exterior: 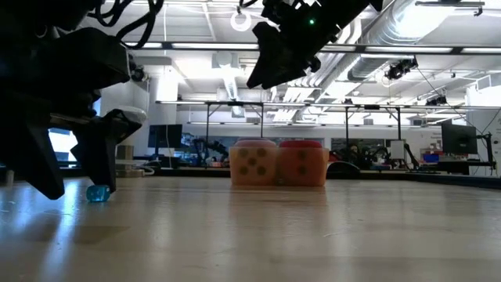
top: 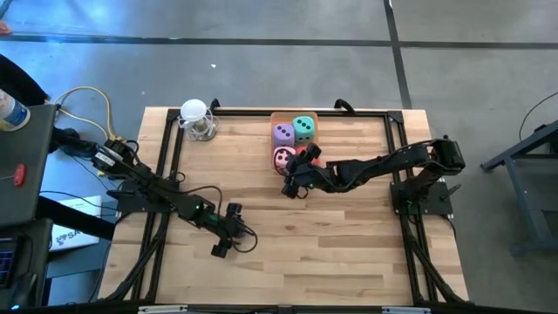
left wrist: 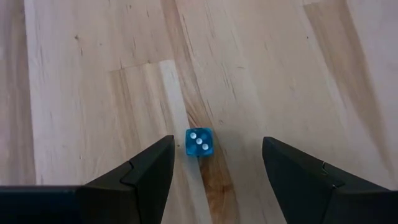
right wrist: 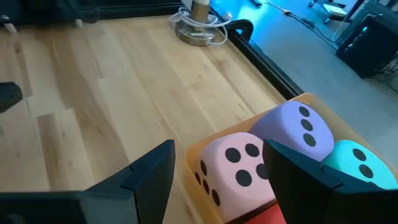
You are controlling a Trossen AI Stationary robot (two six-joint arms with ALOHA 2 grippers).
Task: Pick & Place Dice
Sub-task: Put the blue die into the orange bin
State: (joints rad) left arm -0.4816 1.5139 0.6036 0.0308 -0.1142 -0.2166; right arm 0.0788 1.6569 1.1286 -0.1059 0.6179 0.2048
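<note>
Four soft cubes with dark pips, pink (right wrist: 233, 168), purple (right wrist: 295, 127), teal-green (right wrist: 364, 163) and red (top: 309, 153), sit packed together in an orange tray (top: 277, 117) at the wooden table's (top: 349, 253) far edge. The right gripper (top: 294, 185) hangs just beside the pink cube, fingers apart and empty. The left gripper (left wrist: 211, 165) hangs low near the table's front, fingers spread either side of a small translucent blue die (left wrist: 199, 143), apparently not touching it
</note>
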